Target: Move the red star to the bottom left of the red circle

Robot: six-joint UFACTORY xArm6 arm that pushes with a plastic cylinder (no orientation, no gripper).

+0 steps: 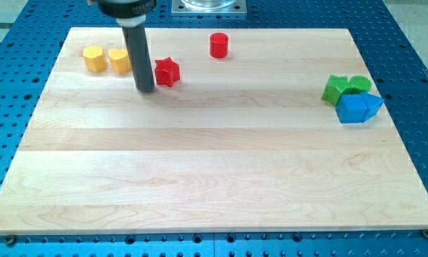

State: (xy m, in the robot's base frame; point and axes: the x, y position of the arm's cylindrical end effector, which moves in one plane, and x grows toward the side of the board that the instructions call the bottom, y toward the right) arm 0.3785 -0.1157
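Note:
The red star (167, 72) lies near the view's top, left of centre. The red circle (219, 45), a short cylinder, stands up and to the right of it, a clear gap apart. My tip (146, 91) rests on the board just left of the red star and slightly below it, close to or touching its left edge. The dark rod rises from the tip to the view's top edge.
Two yellow blocks (94, 58) (118, 61) sit side by side left of the rod. At the view's right, two green blocks (335, 89) (359, 84) and two blue blocks (353, 109) (373, 105) cluster together. The wooden board (214, 178) lies on a blue perforated table.

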